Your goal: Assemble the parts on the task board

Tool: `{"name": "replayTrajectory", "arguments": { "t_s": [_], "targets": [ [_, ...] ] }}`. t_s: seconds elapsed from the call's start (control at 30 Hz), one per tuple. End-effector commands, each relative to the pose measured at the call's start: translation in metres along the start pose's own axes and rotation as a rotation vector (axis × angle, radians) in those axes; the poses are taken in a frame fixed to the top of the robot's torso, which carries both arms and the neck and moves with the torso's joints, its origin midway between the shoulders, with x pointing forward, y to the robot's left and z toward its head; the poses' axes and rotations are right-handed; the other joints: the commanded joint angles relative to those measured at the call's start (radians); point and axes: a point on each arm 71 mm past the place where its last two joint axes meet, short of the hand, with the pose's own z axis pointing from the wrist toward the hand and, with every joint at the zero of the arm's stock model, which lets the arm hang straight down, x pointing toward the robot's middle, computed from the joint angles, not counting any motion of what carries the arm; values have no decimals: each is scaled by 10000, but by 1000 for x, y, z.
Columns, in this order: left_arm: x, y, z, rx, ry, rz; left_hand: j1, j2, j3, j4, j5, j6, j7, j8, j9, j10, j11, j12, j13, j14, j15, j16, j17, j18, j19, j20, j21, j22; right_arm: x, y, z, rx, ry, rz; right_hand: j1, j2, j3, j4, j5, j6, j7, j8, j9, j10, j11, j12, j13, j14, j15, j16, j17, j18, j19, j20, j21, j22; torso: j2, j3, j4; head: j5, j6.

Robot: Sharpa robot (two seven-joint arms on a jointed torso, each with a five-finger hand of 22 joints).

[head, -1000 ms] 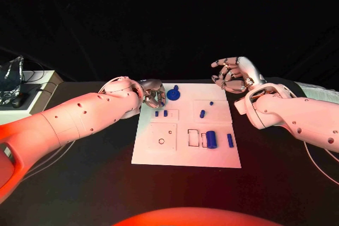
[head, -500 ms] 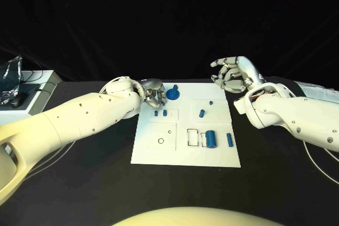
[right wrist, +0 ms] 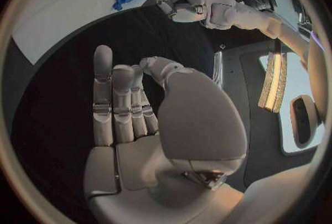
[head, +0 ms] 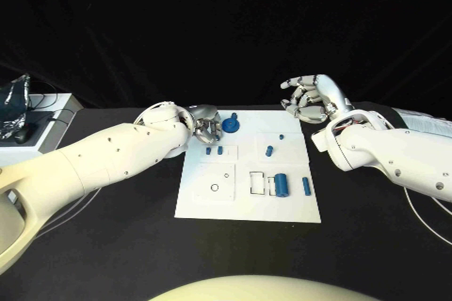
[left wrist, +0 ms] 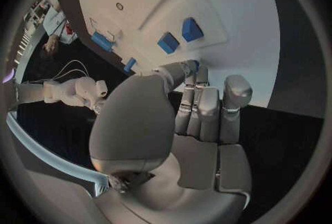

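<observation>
The white task board (head: pixel 247 203) lies mid-table. On it are a round blue part (head: pixel 230 124) at its far left, two small blue pieces (head: pixel 215 151), two more small pieces (head: pixel 270 151), a thick blue cylinder (head: pixel 281 183) and a slim blue piece (head: pixel 306 186). My left hand (head: pixel 204 126) hovers at the board's far left corner, beside the round part. Its thumb is drawn against its fingertips (left wrist: pixel 188 69), where a sliver of blue shows; I cannot tell whether anything is held. My right hand (head: pixel 311 98) is raised beyond the far right corner and holds nothing (right wrist: pixel 131 108).
A white box (head: pixel 38 121) with cables and a shiny bag stands at the table's left edge. A pale object (head: pixel 424 121) lies at the right edge behind my right arm. Black table surrounds the board.
</observation>
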Motion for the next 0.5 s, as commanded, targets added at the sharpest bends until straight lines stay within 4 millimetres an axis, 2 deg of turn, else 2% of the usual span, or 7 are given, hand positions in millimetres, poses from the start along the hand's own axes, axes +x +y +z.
{"name": "replayTrajectory", "arguments": {
  "t_s": [0.03, 0.27, 0.5],
  "targets": [
    [6, -2, 1, 90, 442, 95, -40, 38, 0, -39, 29, 7, 32, 13, 19, 83, -19, -54, 0, 67, 16, 23, -18, -157, 39, 17, 4, -22, 1, 1, 0, -139, 107, -4, -67, -12, 24, -33, 45, 14, 64, 49, 14, -84, 8, 21, -9, 74, 5, -53, 13, 111, 73, -10, -60, 6, 5, -1, -17, -2, -10],
    [10, -2, 0, 59, 738, 133, -92, 6, -38, -35, 20, -1, 22, -20, 33, 99, -22, -125, 6, 48, 19, 10, -57, -151, 11, 20, -24, -53, 1, 1, 0, -134, 103, -9, -67, -12, 24, -33, 45, 14, 64, 49, 14, -84, 8, 21, -9, 74, 5, -53, 13, 111, 73, -10, -60, 6, -3, 2, 9, -26, -23],
    [10, 1, 0, -57, 762, 187, -92, 6, -38, -41, 30, -6, 18, -32, 36, 108, -25, -147, 8, 34, 17, 2, -84, -147, 0, 19, -34, -65, 1, 1, 0, -131, 101, -12, -67, -12, 24, -33, 45, 14, 64, 49, 14, -84, 8, 21, -9, 74, 5, -53, 13, 111, 73, -10, -60, 6, 0, -5, 7, -11, -26]
  ]
}}
